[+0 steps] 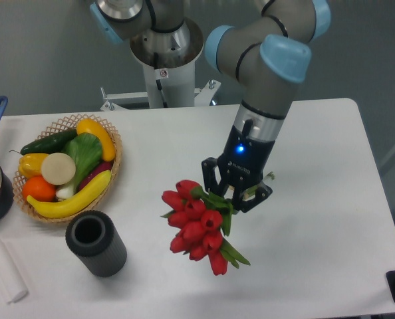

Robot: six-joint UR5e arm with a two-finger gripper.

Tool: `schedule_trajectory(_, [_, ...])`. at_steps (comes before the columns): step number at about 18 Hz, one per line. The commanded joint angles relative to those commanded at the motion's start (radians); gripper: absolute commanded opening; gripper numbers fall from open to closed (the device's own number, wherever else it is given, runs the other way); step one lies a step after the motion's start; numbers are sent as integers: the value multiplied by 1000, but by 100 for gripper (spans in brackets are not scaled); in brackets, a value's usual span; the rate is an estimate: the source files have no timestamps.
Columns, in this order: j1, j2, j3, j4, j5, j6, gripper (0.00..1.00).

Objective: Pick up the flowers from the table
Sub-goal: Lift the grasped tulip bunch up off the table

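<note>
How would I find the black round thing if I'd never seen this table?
Start at the white table and find the wicker basket of fruit and vegetables on its left side. Just in front of the basket, nearer the camera, stands the black cylinder, upright with its hollow end showing. It is the only dark, plain thing there, unlike the colourful food or the red flowers to its right.

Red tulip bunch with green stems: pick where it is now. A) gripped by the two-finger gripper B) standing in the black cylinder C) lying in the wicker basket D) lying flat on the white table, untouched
A: the gripper is closed around the green stems of the red tulip bunch.
</note>
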Motion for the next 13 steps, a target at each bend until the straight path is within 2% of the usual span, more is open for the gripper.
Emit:
schedule_trajectory(10, [61,3,3,0,-244,-20,15])
schedule_trajectory(13, [77,2,5,0,-269,-20,15])
